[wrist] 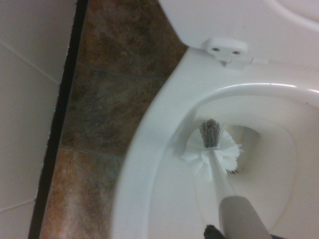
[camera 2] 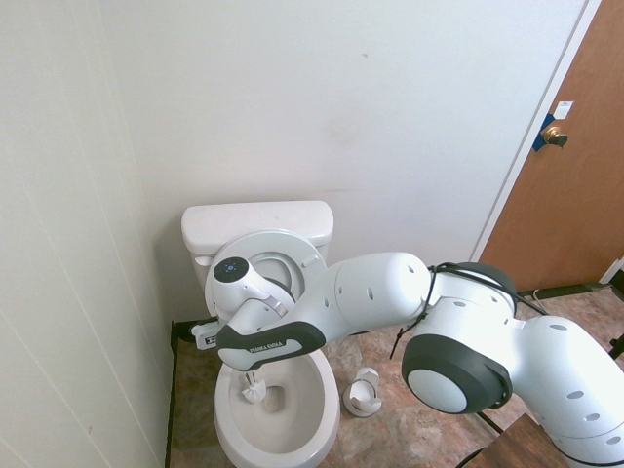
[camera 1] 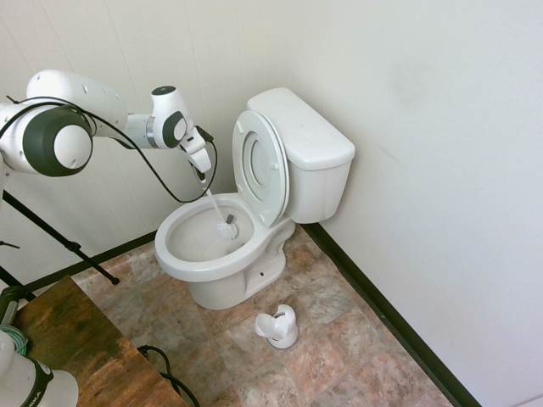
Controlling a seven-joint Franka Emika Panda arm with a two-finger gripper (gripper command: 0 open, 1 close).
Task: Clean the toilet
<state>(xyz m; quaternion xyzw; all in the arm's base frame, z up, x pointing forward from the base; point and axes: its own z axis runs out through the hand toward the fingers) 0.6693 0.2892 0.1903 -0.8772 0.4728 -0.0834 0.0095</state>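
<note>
toilet (camera 1: 254, 203) (lid raised), tank against wall

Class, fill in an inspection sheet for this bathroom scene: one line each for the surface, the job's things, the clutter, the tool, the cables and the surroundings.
Surface: brown stone-look tile floor, no spills seen.
Job's things: white toilet, seat and lid raised against the tank; toilet brush, head down inside the bowl against the inner wall, handle rising to the arm.
Clutter: small white brush holder on the floor beside the toilet base, not touching it.
Tool: tool above the bowl, at the top of the brush handle; fingers not clear enough to judge.
Cables: black cable hanging in a loop under the arm.
Surroundings: white walls, dark baseboard, wooden door shut, wooden tabletop.
</note>
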